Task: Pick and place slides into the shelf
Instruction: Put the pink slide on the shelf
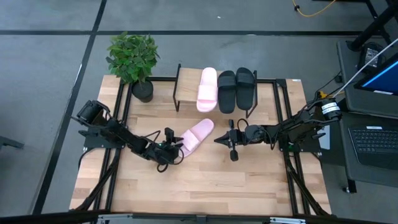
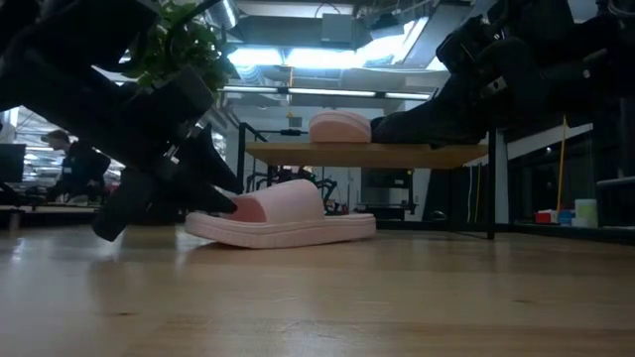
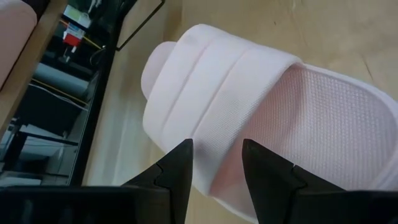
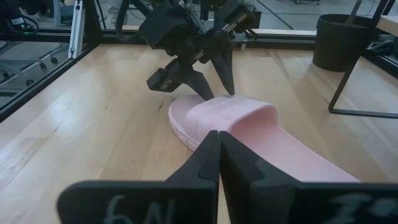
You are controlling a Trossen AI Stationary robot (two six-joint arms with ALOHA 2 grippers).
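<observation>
One light pink slide (image 1: 196, 135) lies sole-down on the table, slanting, with its strap end toward my left arm. My left gripper (image 1: 175, 148) is open at that end. In the left wrist view the gripper (image 3: 216, 163) has the strap's (image 3: 217, 106) side between its fingers. My right gripper (image 1: 219, 140) is shut and hangs above the table just off the slide's heel, touching nothing. The shelf (image 1: 186, 87) stands at the far edge; a pink slide (image 1: 207, 89) and two black slides (image 1: 226, 91) (image 1: 244, 86) rest on its plank. My left gripper comes slanting down from the table's left. One fingertip (image 4: 230, 90) stands at the top of the strap and the other (image 4: 194, 87) on the toe side. Whether either one touches the strap, I cannot tell. The slide lies flat on the table.
A potted plant (image 1: 132, 59) stands at the far left corner beside the shelf. Black frame rails (image 1: 283, 118) run along the table's left and right sides. Bare wood (image 1: 205, 186) stretches toward the near edge. A laptop (image 1: 376, 140) sits off the table on the right.
</observation>
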